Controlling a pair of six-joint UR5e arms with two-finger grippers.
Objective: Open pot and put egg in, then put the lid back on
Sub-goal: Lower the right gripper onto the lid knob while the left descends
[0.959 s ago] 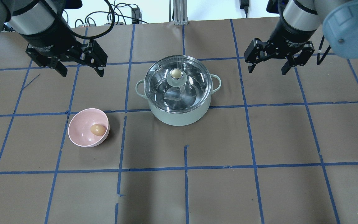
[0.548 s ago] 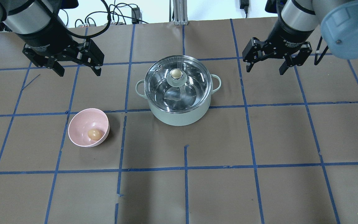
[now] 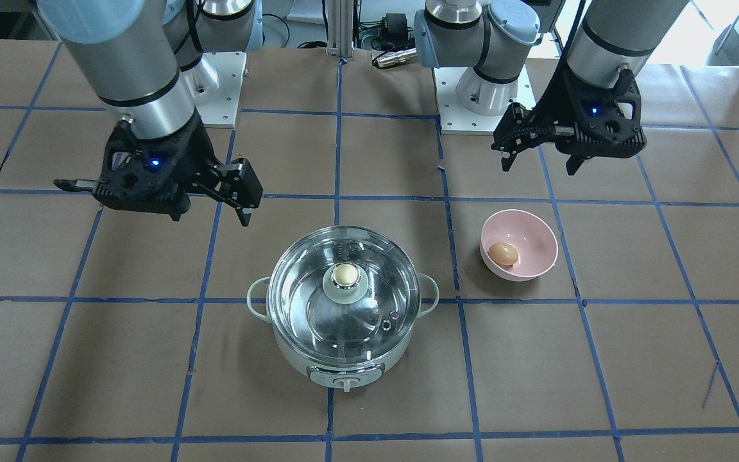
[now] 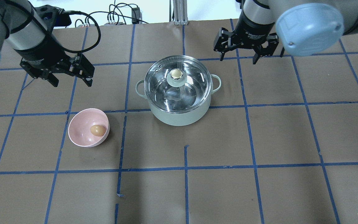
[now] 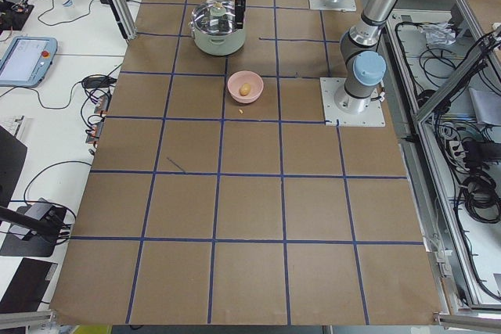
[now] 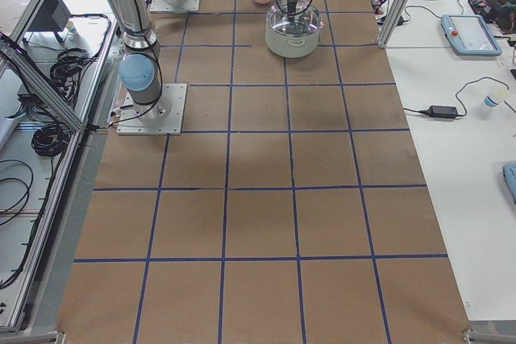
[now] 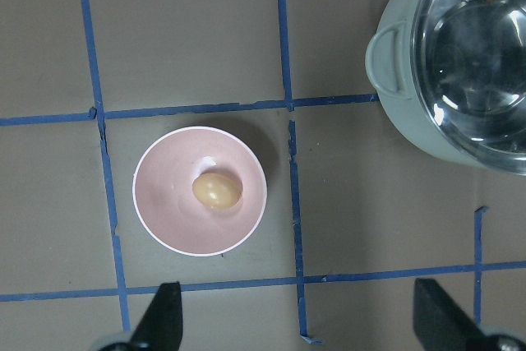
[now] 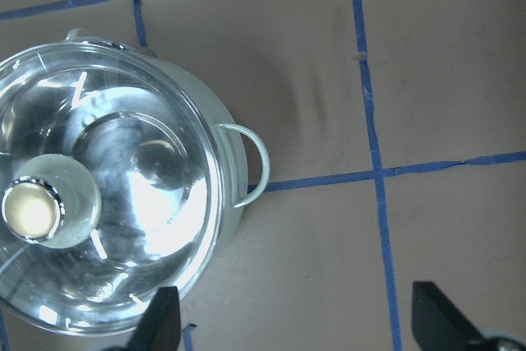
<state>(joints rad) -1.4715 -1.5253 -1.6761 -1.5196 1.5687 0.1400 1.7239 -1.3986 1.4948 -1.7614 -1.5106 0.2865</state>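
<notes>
The mint-green pot point(image 4: 179, 115) stands at mid-table with the glass lid point(image 4: 193, 88) on it, beige knob point(image 4: 176, 73) on top. The egg point(image 4: 97, 130) lies in a pink bowl point(image 4: 79, 124) to the pot's left. My left gripper point(image 4: 72, 83) is open and empty, in the air beyond the bowl; its wrist view shows the egg point(image 7: 217, 191) and the pot point(image 7: 403, 113). My right gripper point(image 4: 238, 60) is open and empty, beyond the pot's right handle; its wrist view shows the lid point(image 8: 140, 203) below and to the left.
The brown table point(image 4: 259, 140) carries a grid of blue tape. In the front-facing view the pot's control knob point(image 3: 345, 384) faces away from the robot, and the bowl point(image 3: 530, 237) sits to the pot's right. Cables point(image 4: 117, 15) lie past the far edge.
My right gripper has moved left, towards the pot's far right side. My left gripper has shifted slightly left and nearer. The egg rocked a little inside the bowl.
</notes>
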